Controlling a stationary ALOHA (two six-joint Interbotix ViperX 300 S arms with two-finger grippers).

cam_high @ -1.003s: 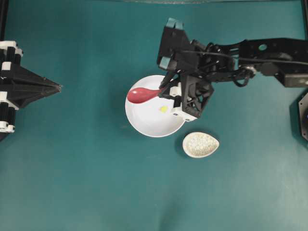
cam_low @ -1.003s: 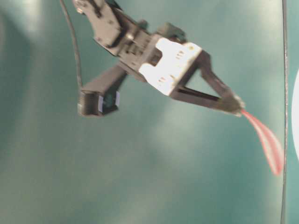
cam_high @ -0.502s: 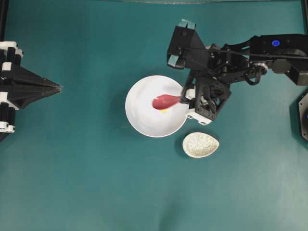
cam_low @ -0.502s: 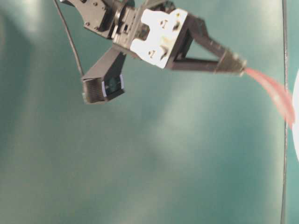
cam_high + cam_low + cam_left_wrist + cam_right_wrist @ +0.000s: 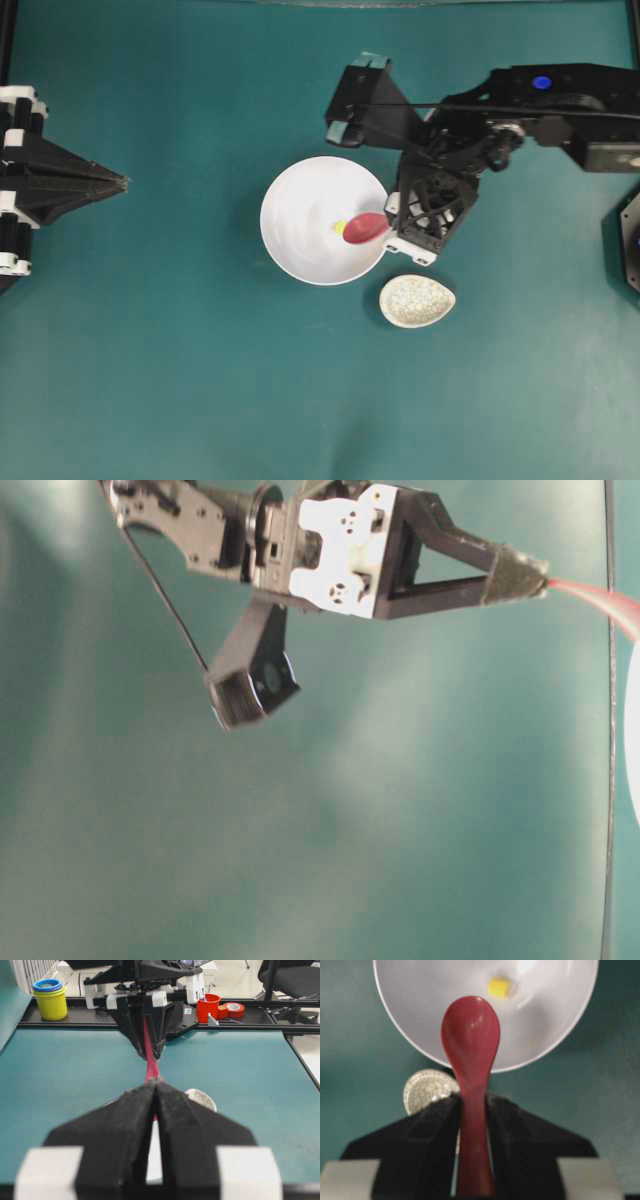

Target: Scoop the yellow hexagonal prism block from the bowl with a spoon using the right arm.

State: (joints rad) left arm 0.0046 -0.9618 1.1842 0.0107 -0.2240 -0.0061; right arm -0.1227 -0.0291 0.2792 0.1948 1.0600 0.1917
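Teal table (image 5: 180,350); right gripper (image 5: 472,1110) clamps spoon (image 5: 470,1035) over bowl (image 5: 290,235), block (image 5: 498,987) just beyond scoop; left gripper (image 5: 156,1091) closed, idle.

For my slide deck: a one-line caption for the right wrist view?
Right gripper holds the red spoon over the white bowl, just short of the yellow block.

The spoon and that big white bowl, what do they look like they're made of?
The spoon looks like glossy plastic or melamine, possibly glazed ceramic: uniform pink-red with soft highlights on the scoop. The bowl looks like smooth white ceramic or melamine, with a bright reflection near the yellow block. The pictures cannot settle which.
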